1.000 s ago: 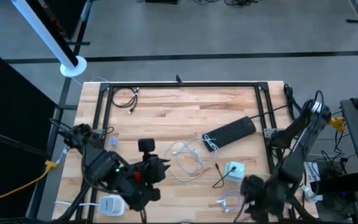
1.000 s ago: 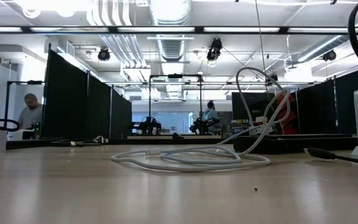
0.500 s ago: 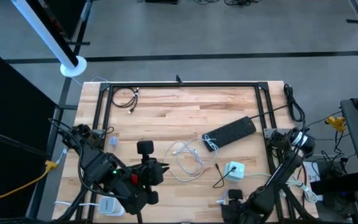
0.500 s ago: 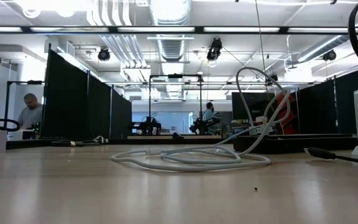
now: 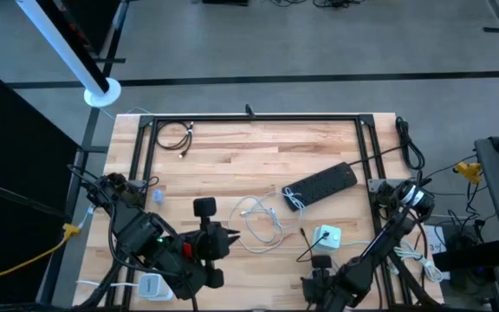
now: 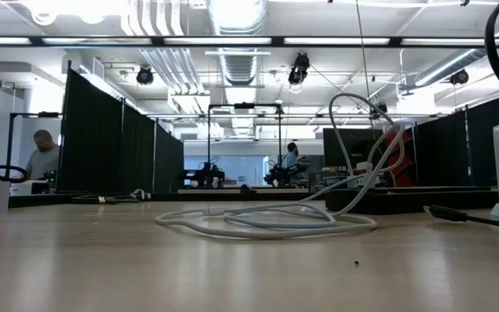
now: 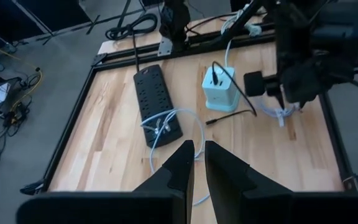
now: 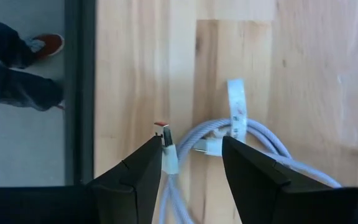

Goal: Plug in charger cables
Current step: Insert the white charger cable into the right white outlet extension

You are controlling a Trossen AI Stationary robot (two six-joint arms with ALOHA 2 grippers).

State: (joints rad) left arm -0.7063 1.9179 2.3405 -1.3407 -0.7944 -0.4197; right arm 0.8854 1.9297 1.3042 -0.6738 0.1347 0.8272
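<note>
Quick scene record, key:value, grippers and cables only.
left gripper: shut, empty, raised above the table
right gripper: open, over the bundled white cable at the table's near edge
bundled white cable plug: between the fingers, not gripped
loose white cable: mid-table, unplugged
black cable: in the white charger block
power strip: right of centre

No readable text, labels, brand names, numbers or signs appear on anything in any of the four camera views.
</note>
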